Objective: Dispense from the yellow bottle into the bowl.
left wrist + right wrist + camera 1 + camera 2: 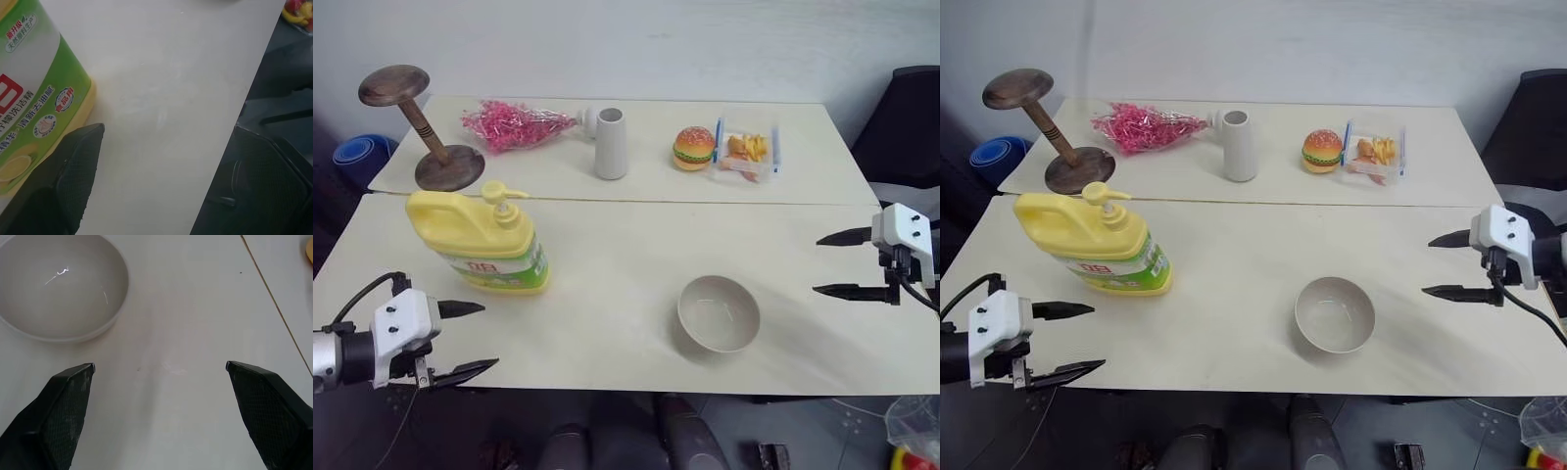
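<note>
Two spread claws wait over the table's near edge.

The left gripper (468, 340) is wide open, holding nothing, just in front of the yellow bottle (480, 238). The right gripper (832, 262) is wide open too, off to the bowl's right. The bowl (719, 312) sits on the table (607, 284), well apart from the bottle.

Tool (161, 161) (spread) beside yellow bottle (34, 93).
</note>
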